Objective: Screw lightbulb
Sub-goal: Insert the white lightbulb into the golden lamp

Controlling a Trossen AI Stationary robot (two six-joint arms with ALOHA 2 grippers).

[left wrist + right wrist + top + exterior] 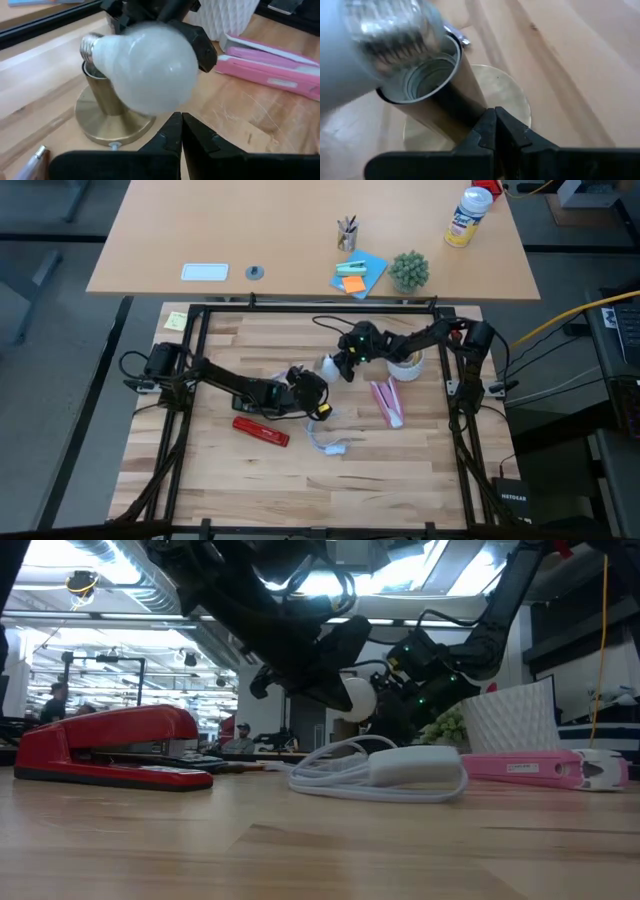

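The surface (250, 480) carries both arms, which meet at its centre. The left claw (181, 131) and the right claw (495, 125) each show their fingers closed together and empty. The brass socket (107, 117) stands upright. The lightbulb (150, 70) lies tilted at the socket mouth; what supports it cannot be told. Judged step: seating the bulb. Next it needs uprighting, then turning.

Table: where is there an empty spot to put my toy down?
The front strip of the table, between the red stapler, the white cable and the near edge, is bare. So is the near left corner. The middle is crowded: left end effector, right end effector, lightbulb, white pot, pink stapler.
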